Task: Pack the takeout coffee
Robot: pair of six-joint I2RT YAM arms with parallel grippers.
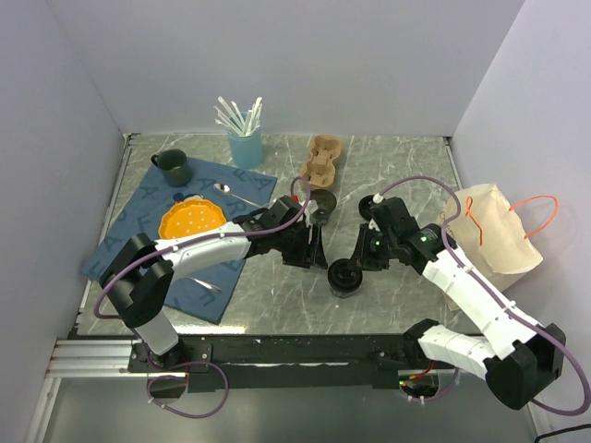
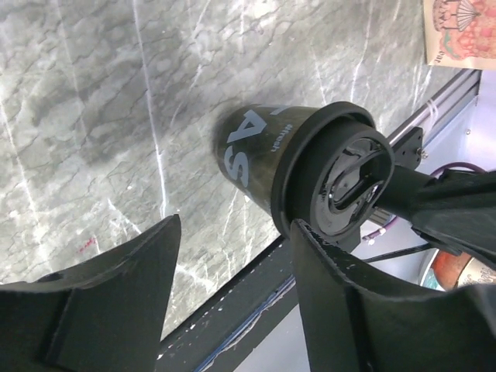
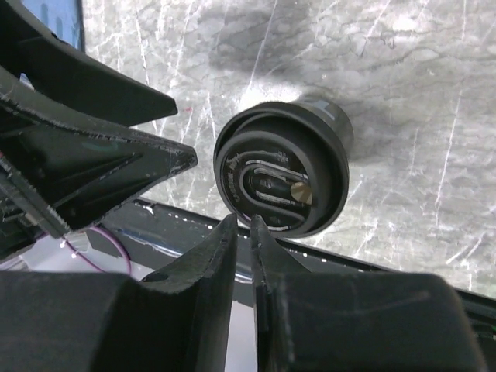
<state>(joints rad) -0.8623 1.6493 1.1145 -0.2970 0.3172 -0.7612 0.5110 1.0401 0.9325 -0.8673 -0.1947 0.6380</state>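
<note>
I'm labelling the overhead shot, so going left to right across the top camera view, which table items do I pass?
dark green mug → blue cup of straws → takeout coffee → beige paper bag. Orange plate and cardboard carrier left out: they overlap neighbours.

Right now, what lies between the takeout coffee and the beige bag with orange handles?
In the top view, the right gripper and its arm lie between the takeout coffee and the beige bag.
</note>
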